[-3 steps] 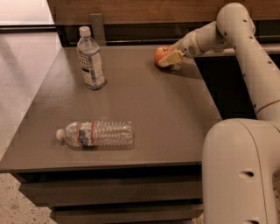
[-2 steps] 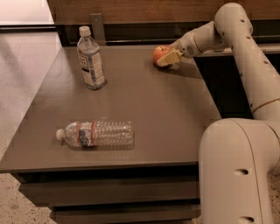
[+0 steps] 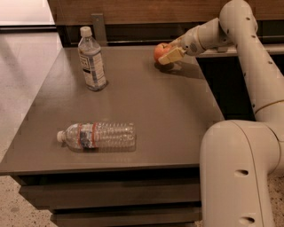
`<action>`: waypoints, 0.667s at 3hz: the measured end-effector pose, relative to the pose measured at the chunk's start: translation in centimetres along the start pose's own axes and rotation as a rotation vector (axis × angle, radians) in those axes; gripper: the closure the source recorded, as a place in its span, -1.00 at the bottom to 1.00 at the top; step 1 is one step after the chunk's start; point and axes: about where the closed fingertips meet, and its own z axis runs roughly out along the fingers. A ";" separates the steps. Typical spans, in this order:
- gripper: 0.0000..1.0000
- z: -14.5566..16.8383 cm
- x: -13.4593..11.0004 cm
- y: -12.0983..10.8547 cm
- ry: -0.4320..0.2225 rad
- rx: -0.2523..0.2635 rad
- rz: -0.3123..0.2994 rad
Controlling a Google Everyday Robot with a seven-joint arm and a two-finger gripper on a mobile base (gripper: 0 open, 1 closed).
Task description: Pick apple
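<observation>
The apple (image 3: 159,50), small and red-orange, is at the far right of the brown table (image 3: 146,111). My gripper (image 3: 163,54) reaches in from the right and is shut on the apple. One tan finger (image 3: 171,55) lies across the apple's front, and the other finger is hidden behind it. The apple rests on the tabletop, with its shadow on the surface below. The cream arm (image 3: 239,26) arches over the table's right edge.
A clear water bottle (image 3: 92,60) stands upright at the back left. A second clear bottle (image 3: 98,136) lies on its side near the front edge. A dark wooden ledge (image 3: 133,13) runs behind the table. My base (image 3: 239,177) is at the front right corner.
The gripper has closed on the apple. The bottles have not moved.
</observation>
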 end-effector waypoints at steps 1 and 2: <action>1.00 -1.4 -1.7 -0.2 -0.038 0.012 -0.037; 1.00 -2.8 -3.4 -0.2 -0.078 0.019 -0.071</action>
